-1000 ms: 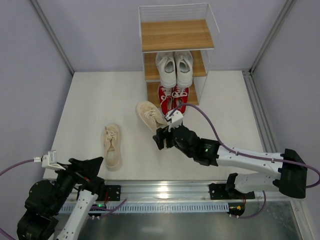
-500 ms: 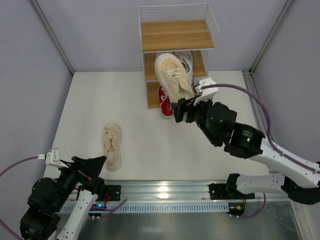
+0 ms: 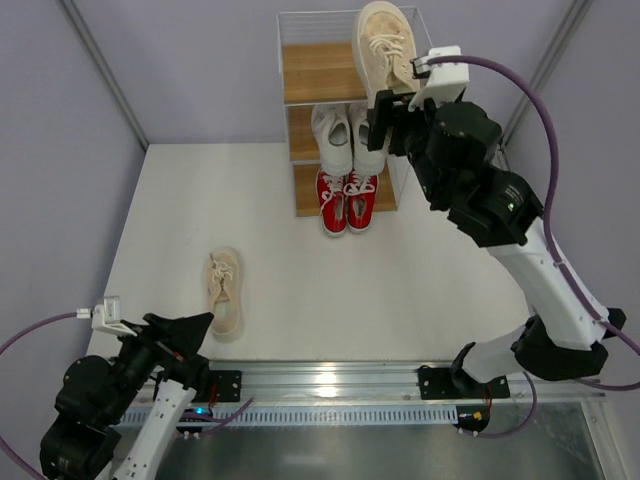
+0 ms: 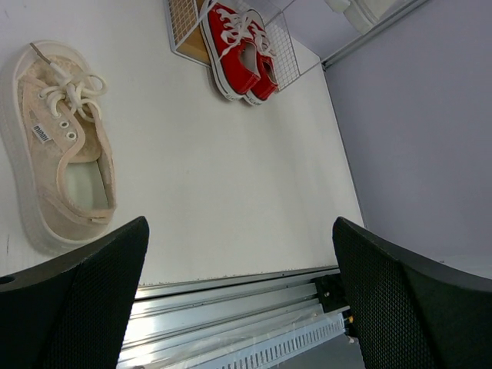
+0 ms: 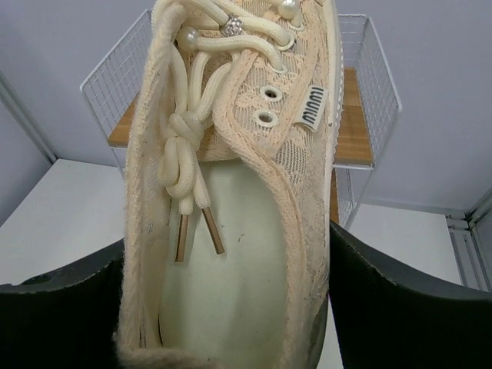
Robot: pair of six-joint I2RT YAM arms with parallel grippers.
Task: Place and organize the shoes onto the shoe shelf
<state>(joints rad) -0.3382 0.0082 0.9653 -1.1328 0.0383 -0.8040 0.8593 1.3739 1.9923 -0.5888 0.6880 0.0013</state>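
My right gripper (image 3: 392,105) is shut on the heel of a beige shoe (image 3: 384,46) and holds it in the air over the right half of the shoe shelf's top board (image 3: 330,72); it fills the right wrist view (image 5: 231,192). The white pair (image 3: 348,135) sits on the middle tier and the red pair (image 3: 346,197) on the bottom tier. The other beige shoe (image 3: 222,291) lies on the table at the left and shows in the left wrist view (image 4: 58,146). My left gripper (image 4: 238,292) is open and empty near the table's front edge.
A metal rail (image 3: 330,385) runs along the table's near edge. Grey walls close in the sides and back. The red pair also shows in the left wrist view (image 4: 242,50).
My right gripper picked the beige shoe up from the table before the shelf and carried it up and back to above the top board. The left arm has barely moved.
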